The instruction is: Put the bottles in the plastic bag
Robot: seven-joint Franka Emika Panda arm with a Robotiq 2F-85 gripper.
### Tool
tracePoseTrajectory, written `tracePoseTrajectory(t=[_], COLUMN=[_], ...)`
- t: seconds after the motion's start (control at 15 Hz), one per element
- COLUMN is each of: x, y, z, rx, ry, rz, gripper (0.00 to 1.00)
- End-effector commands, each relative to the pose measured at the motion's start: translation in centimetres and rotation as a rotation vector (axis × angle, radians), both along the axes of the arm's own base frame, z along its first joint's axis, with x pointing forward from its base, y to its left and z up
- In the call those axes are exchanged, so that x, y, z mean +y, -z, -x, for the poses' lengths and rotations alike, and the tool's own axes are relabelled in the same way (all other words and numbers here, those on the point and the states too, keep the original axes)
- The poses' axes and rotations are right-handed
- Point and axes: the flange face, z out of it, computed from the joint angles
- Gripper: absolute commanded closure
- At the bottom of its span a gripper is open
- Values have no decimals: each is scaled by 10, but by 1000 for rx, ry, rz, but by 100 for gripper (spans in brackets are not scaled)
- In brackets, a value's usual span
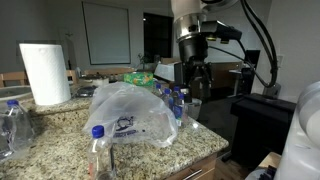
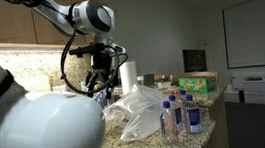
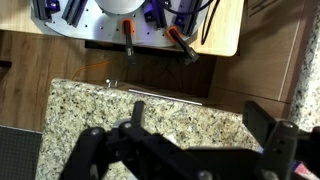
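Note:
The plastic bag (image 1: 128,112) lies crumpled on the granite counter, whitish with a blue logo; it also shows in an exterior view (image 2: 139,108). Several small clear bottles with blue caps (image 1: 177,100) stand right beside the bag near the counter's end, also seen in an exterior view (image 2: 178,115). Another bottle (image 1: 97,150) stands in front of the bag, and one (image 1: 12,125) stands at the far side by the towel roll. My gripper (image 1: 196,76) hangs above the counter's end near the bottle group, open and empty. In the wrist view its fingers (image 3: 200,128) spread over bare granite.
A white paper towel roll (image 1: 45,73) stands behind the bag. A green box (image 2: 199,79) sits at the back of the counter. The counter edge (image 3: 165,96) drops to a wooden floor. A black cabinet (image 1: 262,115) stands beside the counter.

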Motion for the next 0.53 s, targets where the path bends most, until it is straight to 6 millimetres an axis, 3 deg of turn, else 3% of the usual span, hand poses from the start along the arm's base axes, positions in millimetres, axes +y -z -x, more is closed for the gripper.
tracePoseTrajectory(t=[0.0, 0.27, 0.47], x=[29, 86, 124], y=[-7, -3, 15], z=[-5, -11, -19], rx=[-116, -280, -308], ry=[103, 228, 279], rz=[78, 142, 166], gripper=[0, 0, 0])
